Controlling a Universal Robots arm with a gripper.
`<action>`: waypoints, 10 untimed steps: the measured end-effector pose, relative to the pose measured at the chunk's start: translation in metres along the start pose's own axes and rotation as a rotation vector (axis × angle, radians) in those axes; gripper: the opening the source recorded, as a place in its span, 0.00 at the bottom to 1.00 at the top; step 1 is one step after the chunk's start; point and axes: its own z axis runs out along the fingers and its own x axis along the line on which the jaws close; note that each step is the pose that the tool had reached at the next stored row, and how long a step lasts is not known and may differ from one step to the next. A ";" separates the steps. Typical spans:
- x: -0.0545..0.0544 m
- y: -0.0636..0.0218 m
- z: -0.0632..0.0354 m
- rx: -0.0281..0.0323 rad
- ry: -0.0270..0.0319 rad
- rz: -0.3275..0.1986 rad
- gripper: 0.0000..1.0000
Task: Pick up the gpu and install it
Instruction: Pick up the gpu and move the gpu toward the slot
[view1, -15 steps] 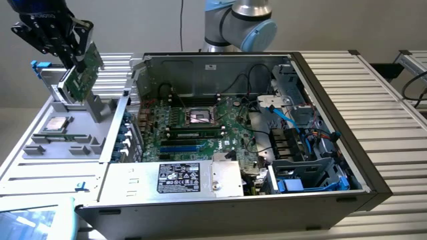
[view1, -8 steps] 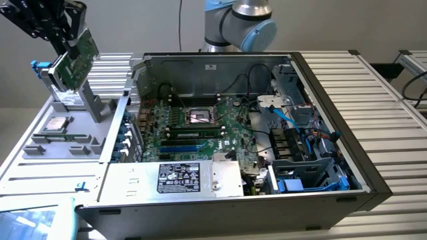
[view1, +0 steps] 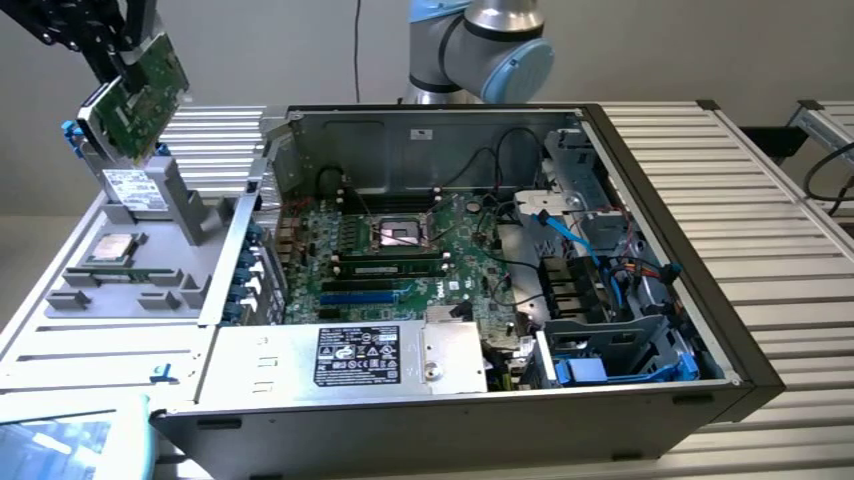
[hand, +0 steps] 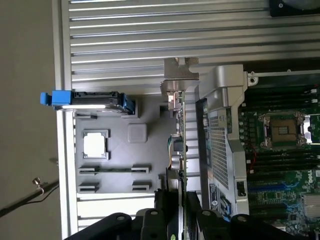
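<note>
Half done, by the look of it: picking up accomplished, installing not yet begun. Holding the gpu (view1: 144, 88) aloft in the upper left of the exterior view, tilted, hanging clear above the grey parts tray (view1: 80, 290) and just above the hard drive (view1: 130, 187) standing in it. Clamping the gripper (view1: 112, 62) partway closed on the card, pressing the fingers (hand: 155, 220) against either face of the green board, and pointing the silver bracket (hand: 178, 82) away from the wrist. Hovering well apart from the open computer case (view1: 641, 200) in the middle of the exterior view, and from the motherboard (view1: 400, 250) lying flat inside it. Probably calling next for bringing the card level over the blue and black expansion slots (view1: 363, 295) in the lower middle of that board, turning it connector-edge down, lining up the bracket with the case wall beside the slots, and steering clear of the cables (view1: 567, 240) toward the exterior view's right.
</note>
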 end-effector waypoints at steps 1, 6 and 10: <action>0.000 0.0000 0.0000 0.0000 0.0000 0.000 0.27; 0.000 0.0000 -0.0010 -0.0010 0.0013 -0.035 0.27; -0.001 0.0000 -0.0024 -0.0024 0.0039 -0.105 0.27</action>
